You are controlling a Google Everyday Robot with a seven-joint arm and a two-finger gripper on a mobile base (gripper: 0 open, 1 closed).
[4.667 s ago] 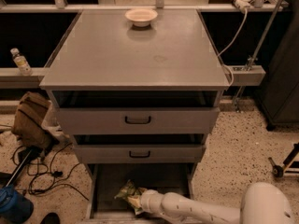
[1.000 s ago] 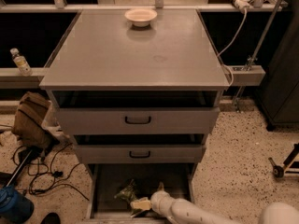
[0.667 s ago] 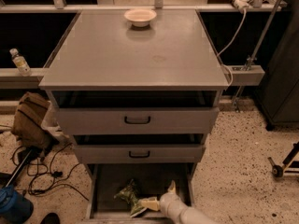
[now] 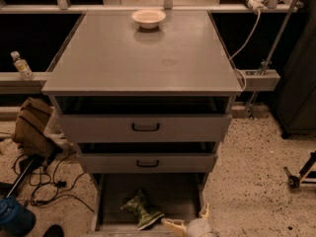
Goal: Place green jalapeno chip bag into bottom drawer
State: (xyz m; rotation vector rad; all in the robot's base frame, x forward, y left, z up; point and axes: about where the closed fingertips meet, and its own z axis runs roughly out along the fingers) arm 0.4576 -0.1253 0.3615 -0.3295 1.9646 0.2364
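The green jalapeno chip bag lies crumpled on the dark floor of the bottom drawer, which is pulled out at the foot of the grey cabinet. My gripper is at the bottom edge of the camera view, at the drawer's front right, just right of the bag and apart from it. Its pale fingers are spread open and hold nothing. The rest of the arm is out of view.
The two upper drawers with black handles stand slightly open. A white bowl sits on the cabinet top. A water bottle, a brown bag and cables are at the left; a wheeled stand is at the right.
The gripper has let go of the chip bag and drawn back toward the bottom right. The bag now lies free in the bottom drawer.
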